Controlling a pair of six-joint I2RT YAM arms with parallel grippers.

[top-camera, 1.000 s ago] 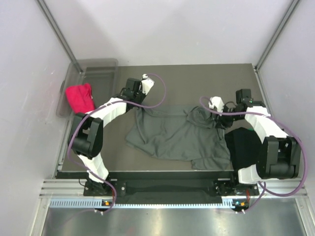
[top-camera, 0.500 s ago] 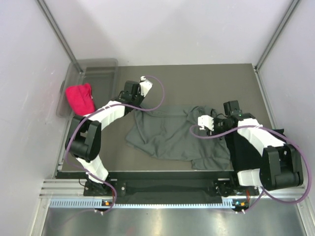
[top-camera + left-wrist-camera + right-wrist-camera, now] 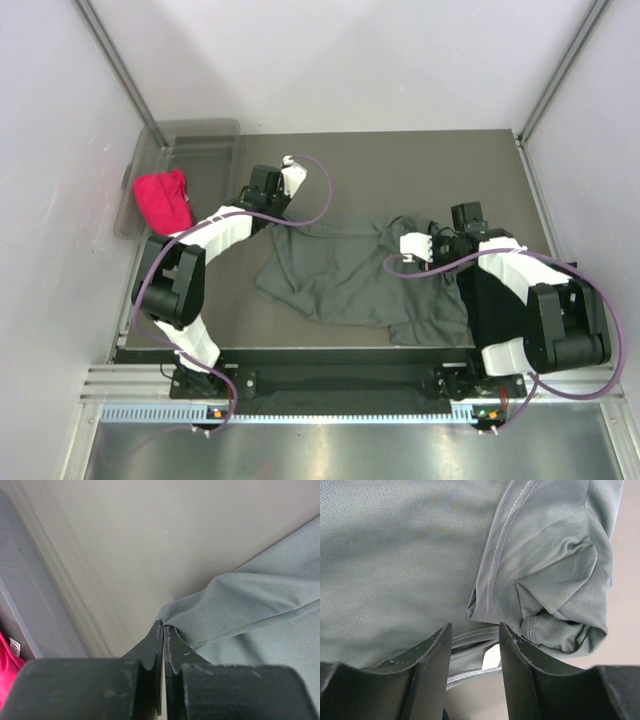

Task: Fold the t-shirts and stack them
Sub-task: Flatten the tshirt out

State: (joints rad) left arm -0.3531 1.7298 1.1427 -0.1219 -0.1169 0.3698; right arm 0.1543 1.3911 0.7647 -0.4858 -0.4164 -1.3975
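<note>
A dark grey t-shirt (image 3: 350, 275) lies spread and rumpled in the middle of the table. My left gripper (image 3: 272, 215) is at its far left corner. In the left wrist view it (image 3: 164, 626) is shut on that corner of grey cloth (image 3: 260, 600). My right gripper (image 3: 442, 247) hovers over the bunched far right part of the shirt. In the right wrist view it (image 3: 475, 630) is open, its fingers on either side of the collar with the white neck label (image 3: 491, 656). Black folded t-shirts (image 3: 500, 300) lie at the right, partly under the right arm.
A clear plastic bin (image 3: 200, 135) stands at the far left with a red cloth (image 3: 163, 198) at its near end. The bin wall (image 3: 30, 610) and red cloth (image 3: 6, 662) show at the left of the left wrist view. Booth walls enclose the table.
My right arm has come down and turned, with its open gripper over the shirt's collar. The left gripper has stayed at the shirt's corner.
</note>
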